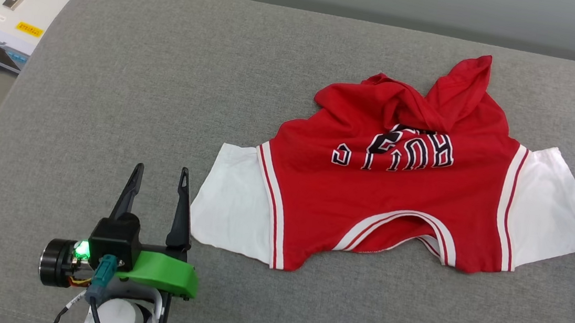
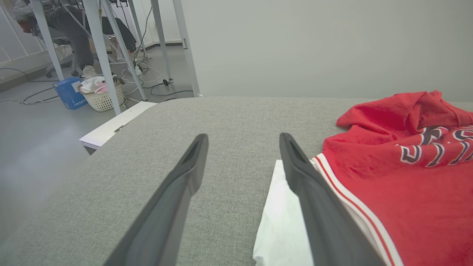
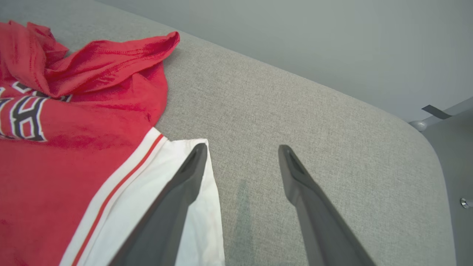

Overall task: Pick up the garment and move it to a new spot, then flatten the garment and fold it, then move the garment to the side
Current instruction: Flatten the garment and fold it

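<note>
On the grey fabric-covered pad (image 1: pixel 132 72), the left gripper (image 1: pixel 161 171) hangs released, its 2 dark fingers spread and holding nothing, tips just beside the white left sleeve (image 1: pixel 230 203). The red jersey T-shirt with white short sleeves and black lettering (image 1: pixel 384 202) lies to its right, collar toward the robot and hem bunched on the far side. Its long axis runs sleeve to sleeve across the pad. Past the white right sleeve (image 1: pixel 551 213), the right gripper (image 3: pixel 240 147) is likewise spread and empty. Each arm looks about equally near its own sleeve.

On cushion (image 1: pixel 167 92), garment (image 1: pixel 393 208) right of left hand (image 1: pixel 161 169)
</note>
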Available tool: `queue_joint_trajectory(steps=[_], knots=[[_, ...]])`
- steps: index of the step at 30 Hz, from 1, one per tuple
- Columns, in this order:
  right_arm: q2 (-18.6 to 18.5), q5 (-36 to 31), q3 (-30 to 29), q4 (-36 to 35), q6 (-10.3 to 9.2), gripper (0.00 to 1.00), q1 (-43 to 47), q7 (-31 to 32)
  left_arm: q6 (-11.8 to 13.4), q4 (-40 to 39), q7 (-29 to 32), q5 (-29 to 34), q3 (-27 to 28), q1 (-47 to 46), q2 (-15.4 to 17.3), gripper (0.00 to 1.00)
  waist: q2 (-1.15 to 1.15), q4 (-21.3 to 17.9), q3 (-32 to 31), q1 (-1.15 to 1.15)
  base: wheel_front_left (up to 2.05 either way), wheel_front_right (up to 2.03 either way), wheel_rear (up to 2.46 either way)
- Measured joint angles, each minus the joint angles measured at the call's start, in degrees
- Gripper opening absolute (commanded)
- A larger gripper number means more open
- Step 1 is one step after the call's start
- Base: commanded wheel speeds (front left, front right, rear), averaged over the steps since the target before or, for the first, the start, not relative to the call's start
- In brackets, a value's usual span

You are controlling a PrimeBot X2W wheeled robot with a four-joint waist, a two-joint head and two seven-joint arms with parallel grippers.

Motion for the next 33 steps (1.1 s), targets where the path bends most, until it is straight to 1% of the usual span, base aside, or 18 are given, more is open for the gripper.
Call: queue_joint_trajectory(steps=[3,6,8,10,12,14,17,20,22,24,25,28,33], knots=[[-5.11,7.47,1.71,-7.83,0.0,1.0,3.07,12.1,-0.36,-0.29,0.0,0.27,0.25,0.51,-0.09,1.0,0.0,-0.61,-0.37,0.0,0.0,0.0,0.0],[-9.99,11.63,1.52,-12.85,0.0,1.0,4.71,19.93,-0.47,-0.69,0.0,0.33,0.42,0.54,-0.22,1.0,0.0,-0.77,-0.06,0.0,0.0,0.0,0.0],[-11.9,13.02,1.02,-14.6,0.0,1.0,5.05,23.84,-0.85,-0.88,0.0,0.38,0.46,0.53,-0.3,1.0,0.0,-0.68,0.39,0.0,0.0,0.0,0.0],[-12.48,13.32,0.38,-15.32,0.0,1.0,5.52,26.74,-0.93,-0.99,0.0,0.51,0.4,0.49,-0.42,1.0,0.0,-0.55,0.94,0.0,0.0,0.0,0.0],[-12.13,13.12,-0.07,-15.24,0.0,1.0,5.91,29.07,-1.16,-1.1,0.0,0.73,0.31,0.4,-0.57,1.0,0.0,-0.29,1.65,0.0,0.0,0.0,0.0],[-10.99,12.9,-0.78,-14.68,0.0,1.0,5.93,30.41,-1.42,-1.14,0.0,0.74,0.18,0.3,-0.76,1.0,0.0,0.01,2.38,0.0,0.0,0.0,0.0],[-8.09,11.02,-1.69,-12.7,0.0,1.0,5.91,31.19,-1.46,-1.14,0.0,0.79,0.04,-0.03,-1.12,1.0,0.0,0.55,3.57,0.0,0.0,0.0,0.0],[-4.58,8.27,-2.24,-9.22,0.0,1.0,5.88,31.18,-1.51,-1.05,0.0,0.86,0.15,-0.83,-1.33,1.0,0.0,1.14,4.93,0.0,0.0,0.0,0.0],[-2.96,6.77,-2.45,-7.32,0.0,1.0,5.88,31.01,-1.72,-1.02,0.0,0.98,0.29,-1.41,-1.43,1.0,0.0,1.53,5.66,0.0,0.0,0.0,0.0],[-2.97,4.21,-1.88,-5.73,0.0,1.0,5.89,31.11,-1.87,-0.85,0.0,0.99,0.46,-1.72,-1.45,1.0,0.0,1.93,6.19,0.0,0.0,0.0,0.0],[-2.79,3.94,-1.88,-4.83,0.0,1.0,5.99,31.1,-1.88,-0.76,0.0,1.03,0.49,-1.91,-1.48,1.0,0.0,2.16,6.39,0.0,0.0,0.0,0.0],[-1.4,4.43,-3.97,-1.79,0.08,1.0,6.04,30.33,-1.88,-0.47,0.0,1.21,0.83,-2.01,-1.51,1.0,0.0,2.53,6.54,0.0,0.0,0.0,0.0],[0.71,5.59,-6.45,1.9,0.54,1.0,6.46,27.46,-1.9,-0.09,0.0,1.32,1.88,-2.0,-1.51,1.0,0.0,1.94,5.83,0.0,0.0,0.0,0.0]])
